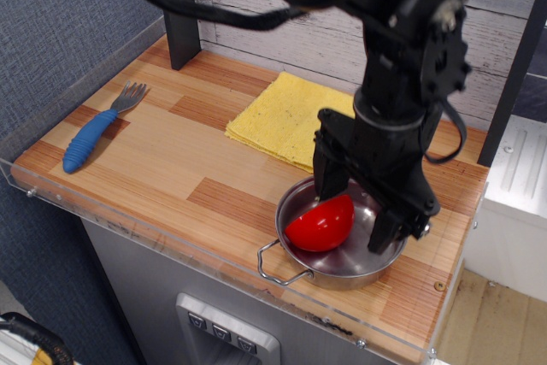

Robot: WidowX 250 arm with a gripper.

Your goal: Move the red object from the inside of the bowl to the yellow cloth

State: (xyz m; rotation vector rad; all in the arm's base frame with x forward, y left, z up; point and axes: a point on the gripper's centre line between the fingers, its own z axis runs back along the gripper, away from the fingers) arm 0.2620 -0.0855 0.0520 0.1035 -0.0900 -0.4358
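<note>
Tool (355, 211) hangs spread wide over the bowl (376, 264), holding nothing; red object (320, 225) sits inside, leaning left — best to straddle the dome squarely, then carry it to the yellow cloth (286, 117).

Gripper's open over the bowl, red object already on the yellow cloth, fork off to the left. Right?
Not quite. The observation.image view shows the red object inside the bowl, not on the yellow cloth. The rest holds: the gripper is open over the bowl and the fork lies far left.
</note>
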